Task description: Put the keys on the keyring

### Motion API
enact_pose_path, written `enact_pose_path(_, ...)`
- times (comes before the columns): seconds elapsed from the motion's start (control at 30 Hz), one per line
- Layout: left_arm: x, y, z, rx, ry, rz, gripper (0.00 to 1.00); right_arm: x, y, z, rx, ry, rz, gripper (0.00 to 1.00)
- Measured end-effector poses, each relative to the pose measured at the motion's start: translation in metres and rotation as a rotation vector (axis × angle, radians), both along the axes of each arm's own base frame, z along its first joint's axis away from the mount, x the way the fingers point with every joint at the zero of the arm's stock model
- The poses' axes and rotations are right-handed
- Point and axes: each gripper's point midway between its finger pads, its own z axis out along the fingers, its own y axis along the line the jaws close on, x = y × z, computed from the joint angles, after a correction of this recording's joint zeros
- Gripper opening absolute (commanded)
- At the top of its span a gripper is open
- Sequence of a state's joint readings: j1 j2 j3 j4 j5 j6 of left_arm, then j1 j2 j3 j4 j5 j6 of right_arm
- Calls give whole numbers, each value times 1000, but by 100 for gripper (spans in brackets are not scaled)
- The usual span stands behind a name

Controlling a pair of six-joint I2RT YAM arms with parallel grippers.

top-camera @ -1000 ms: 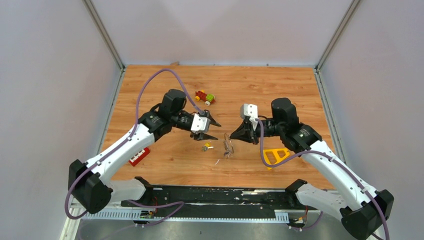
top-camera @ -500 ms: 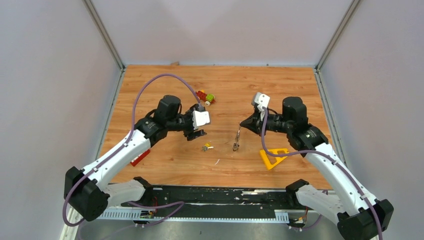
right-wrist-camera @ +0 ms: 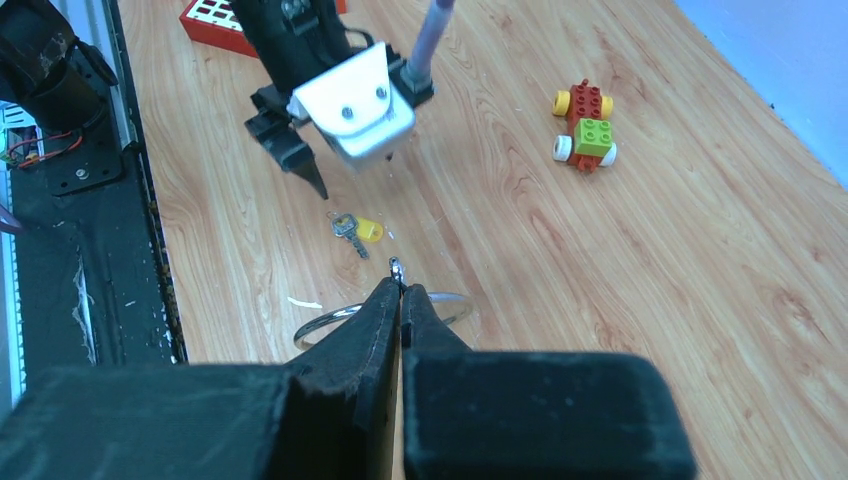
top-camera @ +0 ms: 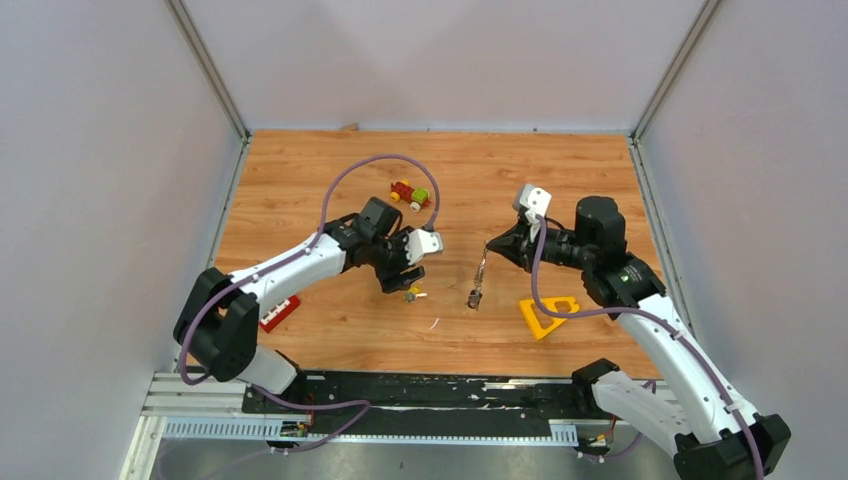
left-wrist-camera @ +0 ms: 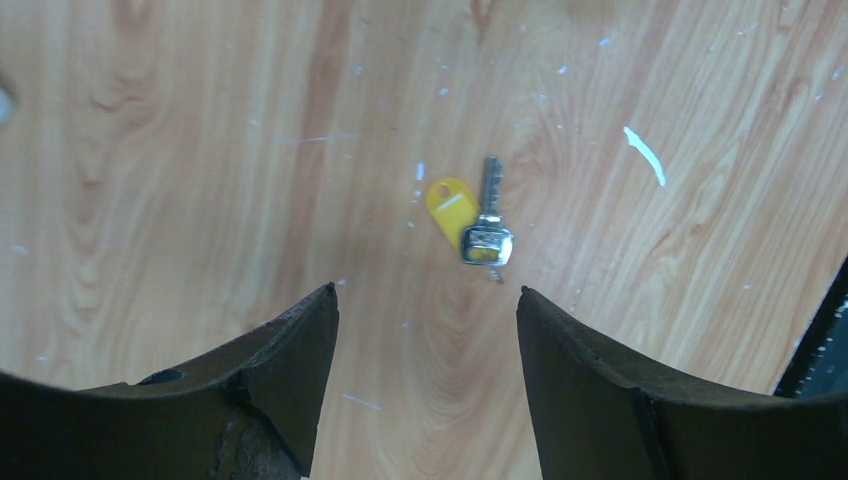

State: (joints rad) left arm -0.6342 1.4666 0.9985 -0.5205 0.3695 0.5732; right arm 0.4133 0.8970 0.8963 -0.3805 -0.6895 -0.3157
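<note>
A silver key with a yellow tag [left-wrist-camera: 470, 225] lies flat on the wooden table, also visible as the key [top-camera: 413, 294] and the key [right-wrist-camera: 352, 228]. My left gripper [left-wrist-camera: 426, 292] hovers open just beside it, nothing between its fingers; it shows as the left gripper [top-camera: 398, 276] and the left gripper [right-wrist-camera: 295, 150]. My right gripper [right-wrist-camera: 400, 285] is shut on the thin silver keyring [right-wrist-camera: 325, 320]. From the right gripper [top-camera: 492, 247] the keyring [top-camera: 481, 272] hangs down, with a small dark bundle [top-camera: 473, 297] at its lower end near the table.
A red, green and yellow toy car [top-camera: 410, 194] sits toward the back. A red block [top-camera: 278, 313] lies at the front left and a yellow plastic triangle [top-camera: 548, 315] under my right arm. A black rail [top-camera: 420, 392] runs along the near edge.
My left gripper has swung round, dropped toward the yellow-tagged key and opened wider. My right gripper has moved a little to the right and still holds the keyring so it hangs.
</note>
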Motion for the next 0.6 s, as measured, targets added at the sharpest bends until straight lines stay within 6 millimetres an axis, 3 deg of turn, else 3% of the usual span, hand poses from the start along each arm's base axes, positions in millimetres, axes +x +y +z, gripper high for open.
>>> enact_pose_path(0.17,-17,-4,-21,67,76,14,73,-1,-1,3,2,-14,0,0)
enact_pose_path(0.37,-20,-2,-42,124,115,32,73,-2,-2,4,0,-24,1,0)
enact_pose_path(0.6,-17,1,-45,141,121,85,71,-1,-3,3,-4,-28,0,0)
